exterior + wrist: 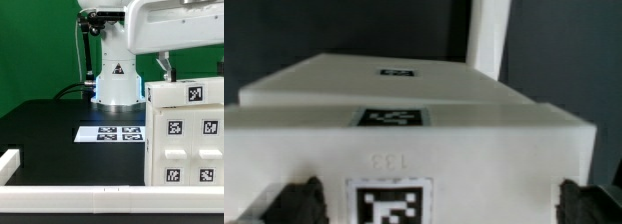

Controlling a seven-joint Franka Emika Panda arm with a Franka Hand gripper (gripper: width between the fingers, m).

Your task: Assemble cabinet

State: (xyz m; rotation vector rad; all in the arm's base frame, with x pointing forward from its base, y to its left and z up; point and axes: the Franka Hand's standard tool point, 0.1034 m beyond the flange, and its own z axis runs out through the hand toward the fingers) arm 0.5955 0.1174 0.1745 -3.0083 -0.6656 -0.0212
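From the exterior view we saw the cabinet (187, 135), a large white boxy plastic body with tall flat panels and small black-and-white square tags, standing on the black table (45, 125) at the exterior view's right. The white robot arm (165, 30) reached in over it from above, and a dark piece of the gripper (166, 70) showed just above the cabinet's top edge; from here we could not tell how the fingers stood. Beside the cabinet, toward the exterior view's left, lay the marker board (108, 132), a thin flat white strip printed with tags, right in front of the arm's white base (115, 80). A long low white bar (70, 189) ran along the table's near edge, turning up at the exterior view's left. Behind it all hung a green backdrop (35, 45).

The wrist view gave us what the other camera hid: we looked down at the cabinet (402, 135) close up, its white top filling most of the picture, with tags on it and another on the face nearest the camera. The gripper (441, 203) stood spread wide, one dark finger (295, 200) toward each side of that near face, grasping nothing that we could make out. Whether the fingers touched the plastic, we could not say. Past the cabinet a white upright strip (487, 35) crossed a dark background.
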